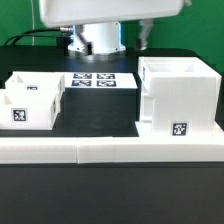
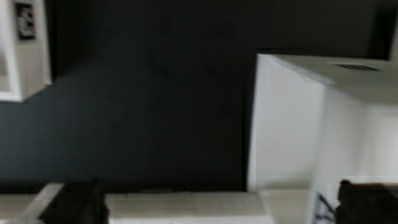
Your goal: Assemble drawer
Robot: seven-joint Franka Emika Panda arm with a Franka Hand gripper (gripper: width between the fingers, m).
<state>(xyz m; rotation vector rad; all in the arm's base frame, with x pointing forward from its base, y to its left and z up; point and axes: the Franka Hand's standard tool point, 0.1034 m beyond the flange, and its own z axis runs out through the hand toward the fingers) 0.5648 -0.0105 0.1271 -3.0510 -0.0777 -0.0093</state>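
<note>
The tall white drawer case (image 1: 178,95) stands open-topped at the exterior view's right, with a square tag low on its front. Two small white trays (image 1: 32,100) sit close together at the exterior view's left, each with a tag. My arm (image 1: 105,12) hangs over the back of the table, well above all the parts. In the wrist view my gripper (image 2: 222,203) is open and empty, its dark fingers (image 2: 71,200) far apart. That view also shows the case (image 2: 329,120) and the tagged corner of a tray (image 2: 22,50).
A long low white rail (image 1: 110,148) runs along the front, against the case but not the trays; it also shows in the wrist view (image 2: 178,205). The marker board (image 1: 103,80) lies flat on the black table between the trays and the case.
</note>
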